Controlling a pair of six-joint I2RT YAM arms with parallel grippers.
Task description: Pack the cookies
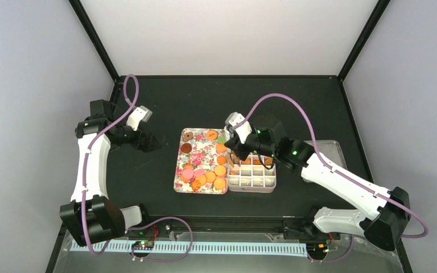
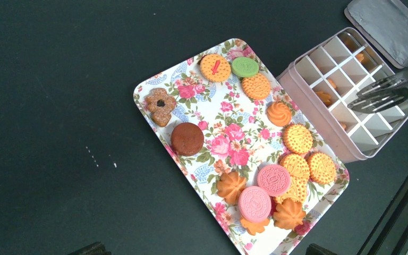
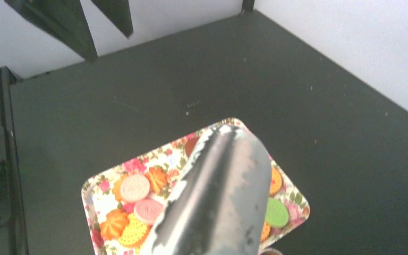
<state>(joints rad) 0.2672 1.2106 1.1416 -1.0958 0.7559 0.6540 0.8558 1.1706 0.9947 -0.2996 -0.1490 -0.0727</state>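
Several cookies (image 2: pixel 274 179), orange, pink, brown and green, lie on the flower-patterned tray (image 2: pixel 154 85), also in the top view (image 1: pixel 177 170). A few orange cookies (image 2: pixel 325 98) sit in cells of the pink divided box (image 2: pixel 319 114) right of the tray. My right gripper (image 1: pixel 238 149) is shut on the metal tongs (image 3: pixel 223 196), whose blades (image 2: pixel 389 90) hover over the box with no cookie seen between them. My left gripper (image 1: pixel 148 142) is open and empty, above the table left of the tray; only its fingertips (image 2: pixel 90 248) show at the bottom edge.
The box's open lid (image 2: pixel 388 26) lies beyond the box. This grey lid lies to the right of the box under my right arm. Black frame posts rise at the table's back corners.
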